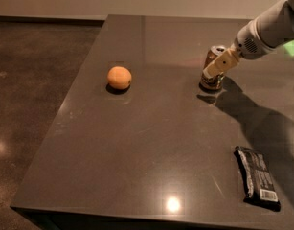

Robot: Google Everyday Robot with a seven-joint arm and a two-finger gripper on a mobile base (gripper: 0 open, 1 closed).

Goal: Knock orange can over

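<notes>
The orange can [210, 70] stands upright on the dark grey table [156, 143], toward the back, right of centre. It is orange-gold with a silver top. My gripper [219, 64] comes in from the upper right on a white arm. Its pale finger lies across the can's right side, at or touching it, and hides part of the can.
A round orange fruit [119, 77] sits at the table's left middle. A black snack packet [257, 177] lies near the front right edge. The table's left edge drops to a brown floor [31, 80].
</notes>
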